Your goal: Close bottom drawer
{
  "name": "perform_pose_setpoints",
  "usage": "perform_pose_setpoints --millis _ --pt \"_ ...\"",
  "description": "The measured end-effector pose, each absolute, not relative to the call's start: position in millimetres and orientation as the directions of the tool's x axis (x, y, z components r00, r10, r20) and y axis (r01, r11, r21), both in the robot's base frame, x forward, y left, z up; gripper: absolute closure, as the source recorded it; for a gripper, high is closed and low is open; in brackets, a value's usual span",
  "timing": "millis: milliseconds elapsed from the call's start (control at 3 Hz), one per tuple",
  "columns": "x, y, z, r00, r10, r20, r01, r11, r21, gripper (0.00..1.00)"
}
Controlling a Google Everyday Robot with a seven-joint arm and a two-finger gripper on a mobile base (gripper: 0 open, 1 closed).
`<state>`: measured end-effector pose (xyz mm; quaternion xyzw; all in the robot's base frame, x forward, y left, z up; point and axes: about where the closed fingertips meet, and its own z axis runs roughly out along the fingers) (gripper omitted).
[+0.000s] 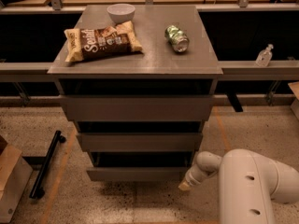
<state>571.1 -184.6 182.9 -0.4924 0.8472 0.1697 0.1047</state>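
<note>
The bottom drawer [135, 174] is the lowest of three on the grey-brown cabinet [135, 64]. Its flat front stands out a little beyond the middle drawer [139, 142], with a dark gap above it. The top drawer [138, 108] sits above both. My gripper [187, 183] is at the end of the white arm [247, 185], low at the bottom drawer's right front corner, touching or nearly touching its front.
On the cabinet top lie a brown chip bag [100, 42], a white bowl [120, 12] and a green can [177, 38]. A clear bottle [264, 56] stands on the right ledge. A black bar [46, 164] and a cardboard box [11, 183] are on the floor at left.
</note>
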Motion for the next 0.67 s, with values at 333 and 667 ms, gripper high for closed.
perform_pose_setpoints --millis 333,667 --pt "588.0 -187.9 179.7 -0.503 -0.779 -0.374 -0.861 0.491 0.133 1.0" --pt "623.3 -204.4 165.3 -0.527 -0.734 -0.428 -0.829 0.556 0.068 1.0"
